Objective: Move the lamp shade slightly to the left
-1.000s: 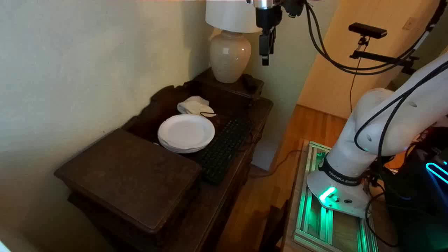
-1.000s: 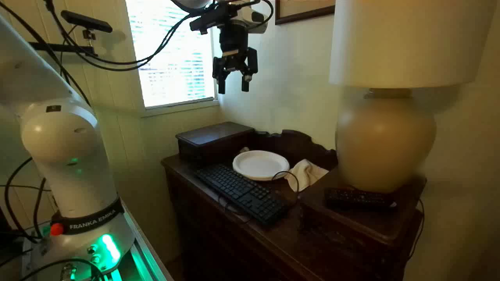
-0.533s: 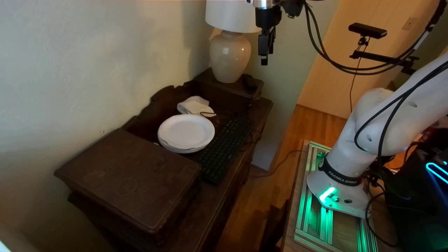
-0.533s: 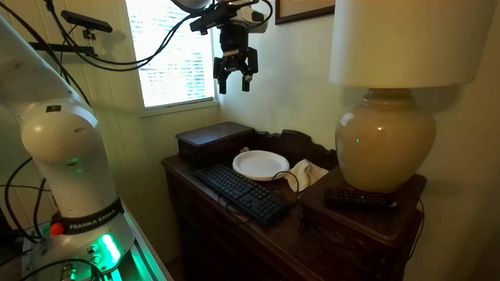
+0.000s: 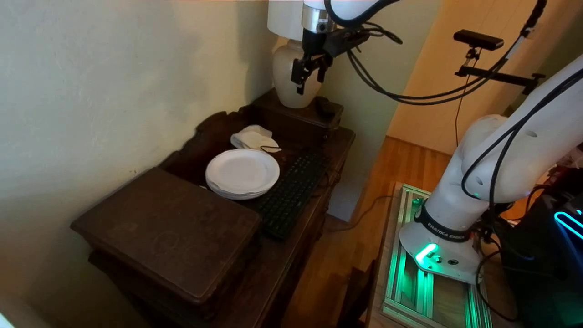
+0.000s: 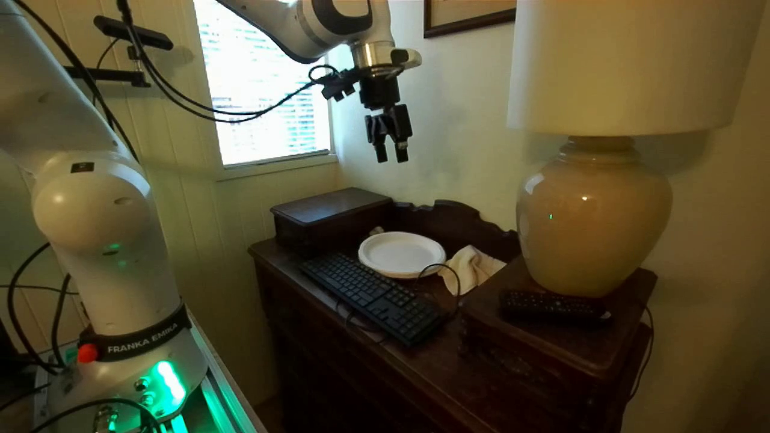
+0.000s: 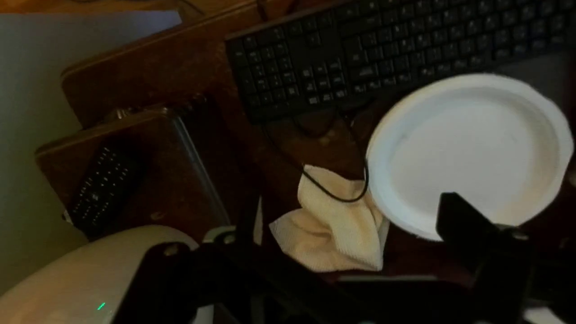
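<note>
The lamp shade (image 5: 284,19) is a white drum on a bulbous cream lamp base (image 5: 286,75). The shade (image 6: 625,66) and base (image 6: 592,222) stand at the right in an exterior view, the top cut off by the frame. The wrist view shows only part of the base (image 7: 135,270); the shade is out of view there. My gripper (image 6: 391,155) is open and empty, pointing down in the air, apart from the shade. In an exterior view the gripper (image 5: 310,84) overlaps the lamp base and the arm hides the shade's right part. The fingers (image 7: 350,211) are spread in the wrist view.
A stack of white plates (image 5: 242,172), a cloth (image 5: 255,137) and a black keyboard (image 6: 373,297) lie on the dark dresser (image 6: 415,367). A remote (image 6: 553,307) lies beside the lamp base. A raised box section (image 5: 168,228) and the wall bound the dresser.
My gripper has moved toward the lamp in an exterior view, and lower and rightward in an exterior view. The wrist has turned. The lamp and the dresser items have not moved.
</note>
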`<action>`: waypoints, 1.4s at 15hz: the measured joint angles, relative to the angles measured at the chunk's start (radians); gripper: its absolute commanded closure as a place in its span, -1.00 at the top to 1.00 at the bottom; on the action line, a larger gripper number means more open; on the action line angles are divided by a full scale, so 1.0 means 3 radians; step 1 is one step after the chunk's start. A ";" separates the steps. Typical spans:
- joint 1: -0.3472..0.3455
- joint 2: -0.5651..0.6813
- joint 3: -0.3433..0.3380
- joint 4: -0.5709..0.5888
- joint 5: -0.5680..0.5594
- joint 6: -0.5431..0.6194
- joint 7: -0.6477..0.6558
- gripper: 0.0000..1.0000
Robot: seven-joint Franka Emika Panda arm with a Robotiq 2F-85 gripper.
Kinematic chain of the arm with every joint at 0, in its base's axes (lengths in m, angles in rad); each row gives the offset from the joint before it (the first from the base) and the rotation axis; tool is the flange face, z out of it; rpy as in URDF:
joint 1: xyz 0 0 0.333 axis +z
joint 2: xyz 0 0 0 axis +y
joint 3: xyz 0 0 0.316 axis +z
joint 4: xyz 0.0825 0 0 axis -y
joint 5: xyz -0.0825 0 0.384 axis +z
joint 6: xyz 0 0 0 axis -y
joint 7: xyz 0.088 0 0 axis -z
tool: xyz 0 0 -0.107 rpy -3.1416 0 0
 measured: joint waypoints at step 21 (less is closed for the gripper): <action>-0.1503 0.0562 0.0930 0.0227 -0.3043 0.1680 0.4407 -0.97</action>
